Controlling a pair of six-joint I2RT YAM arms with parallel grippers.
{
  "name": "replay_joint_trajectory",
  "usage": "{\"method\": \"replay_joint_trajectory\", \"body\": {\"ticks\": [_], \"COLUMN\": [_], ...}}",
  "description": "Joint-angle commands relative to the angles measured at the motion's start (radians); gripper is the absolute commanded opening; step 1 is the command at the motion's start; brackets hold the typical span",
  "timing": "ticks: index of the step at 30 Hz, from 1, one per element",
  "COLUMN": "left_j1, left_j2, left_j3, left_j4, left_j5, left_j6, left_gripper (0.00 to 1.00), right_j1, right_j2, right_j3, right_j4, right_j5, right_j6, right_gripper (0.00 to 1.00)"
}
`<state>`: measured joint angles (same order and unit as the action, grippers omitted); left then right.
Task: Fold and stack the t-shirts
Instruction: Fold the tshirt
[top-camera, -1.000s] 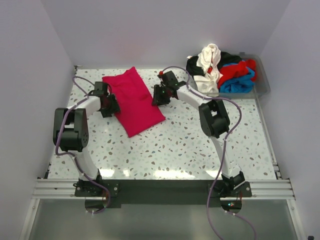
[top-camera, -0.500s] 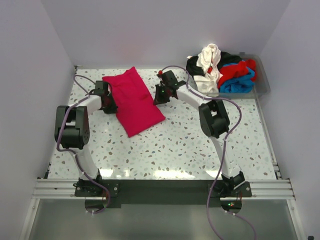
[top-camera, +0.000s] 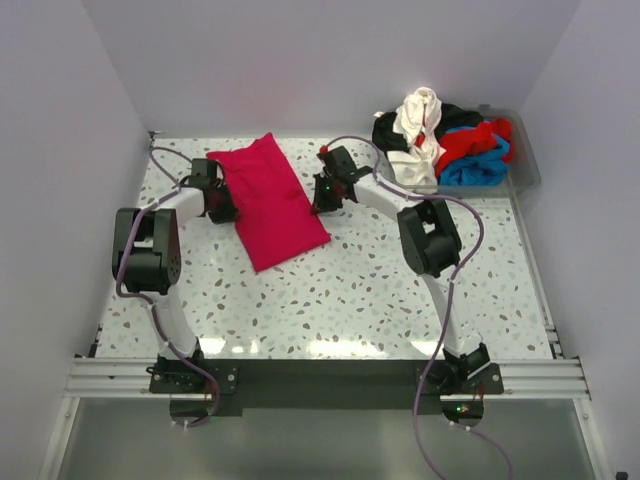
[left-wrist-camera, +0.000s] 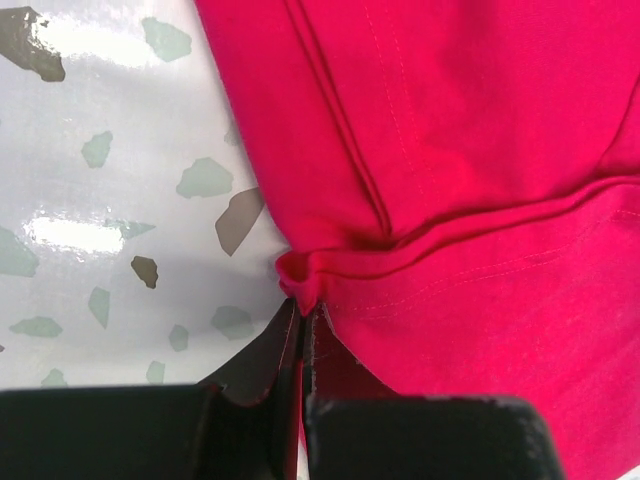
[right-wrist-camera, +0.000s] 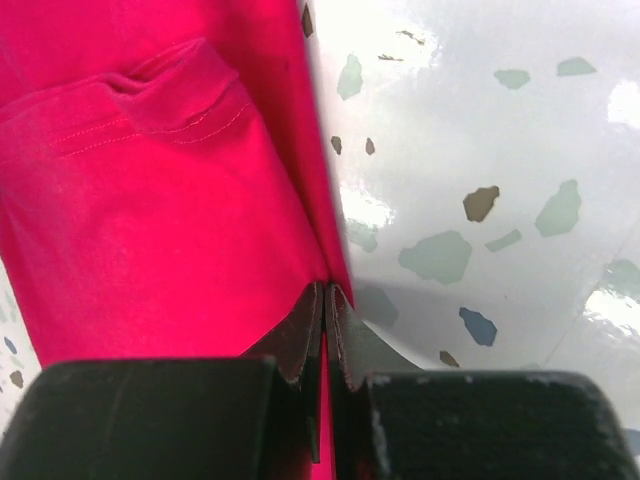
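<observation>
A red t-shirt (top-camera: 265, 200), folded into a long strip, lies slanted on the speckled table at the back left. My left gripper (top-camera: 222, 203) is at its left edge, shut on a bunched bit of the hem (left-wrist-camera: 300, 280). The left gripper (left-wrist-camera: 301, 312) has its jaws pressed together with red cloth between them. My right gripper (top-camera: 318, 196) is at the strip's right edge. In the right wrist view the right gripper (right-wrist-camera: 328, 292) is shut on the red t-shirt (right-wrist-camera: 150, 200) at its side fold.
A clear bin (top-camera: 528, 165) at the back right corner holds a heap of t-shirts (top-camera: 440, 140) in white, black, red and blue. White walls enclose the table on three sides. The speckled tabletop (top-camera: 380, 290) spreads in front of the red strip.
Both grippers have closed on the red t-shirt's opposite edges. Only the left one has shifted slightly toward the back along its edge.
</observation>
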<state>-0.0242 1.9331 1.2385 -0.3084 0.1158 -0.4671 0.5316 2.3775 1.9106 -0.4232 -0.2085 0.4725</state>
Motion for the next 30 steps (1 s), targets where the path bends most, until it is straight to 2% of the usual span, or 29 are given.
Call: {"method": "replay_joint_trajectory", "body": {"ticks": [1, 9, 30], "left_j1": [-0.005, -0.006, -0.02], "left_j2": [0.009, -0.037, 0.003], "left_j3": [0.047, 0.022, 0.087], "left_j4": [0.029, 0.017, 0.022], "left_j5": [0.01, -0.018, -0.016], "left_j6": [0.015, 0.005, -0.001], "left_gripper": [0.0, 0.0, 0.0], "right_j1": [0.004, 0.004, 0.002], "right_j2": [-0.093, -0.127, -0.149], "right_j3": [-0.028, -0.058, -0.088], "right_j4": [0.02, 0.041, 0.049], "right_j5": [0.057, 0.089, 0.13], "right_j6": [-0.008, -0.011, -0.014], "right_gripper": [0.0, 0.0, 0.0]}}
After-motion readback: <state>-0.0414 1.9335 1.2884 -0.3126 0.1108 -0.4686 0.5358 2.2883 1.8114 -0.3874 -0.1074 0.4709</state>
